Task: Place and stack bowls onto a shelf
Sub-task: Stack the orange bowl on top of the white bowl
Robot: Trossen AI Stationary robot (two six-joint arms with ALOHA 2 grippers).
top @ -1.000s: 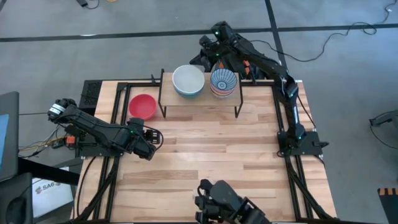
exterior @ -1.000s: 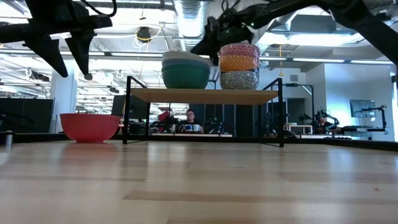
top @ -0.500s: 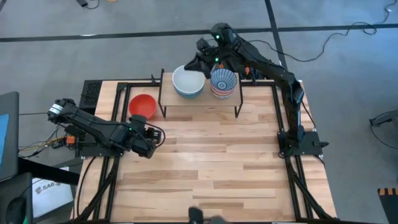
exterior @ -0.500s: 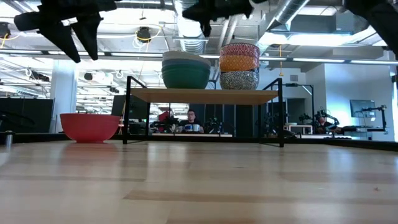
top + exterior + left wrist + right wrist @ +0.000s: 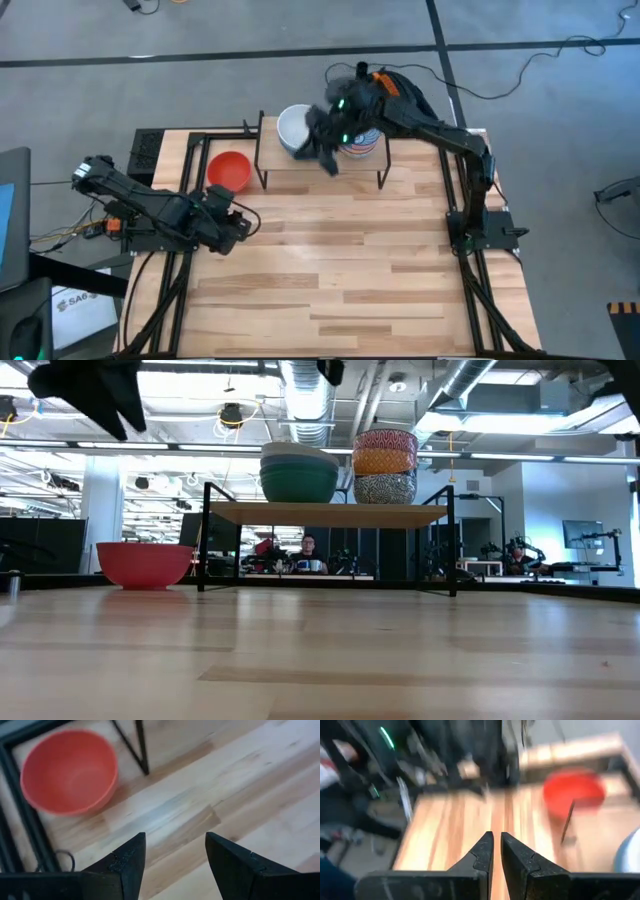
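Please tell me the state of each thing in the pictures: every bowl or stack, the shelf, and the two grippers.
red bowl: upright, alone on the table beside the shelf
left stack: nested bowls on the shelf, white on top, green at the bottom
right stack: three patterned bowls nested on the shelf
shelf: standing, carries both stacks
left gripper: open, empty, facing the red bowl
right gripper: shut, empty, above the shelf

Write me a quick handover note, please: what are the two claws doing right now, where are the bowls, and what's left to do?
Left gripper: open, empty, above the table near the red bowl.
Right gripper: nearly shut, empty, over the shelf.
Done: two stacks on the shelf, one with a white bowl on top, the other with a striped bowl on top.
Left: the red bowl sits on the table beside the shelf and likely goes up next.
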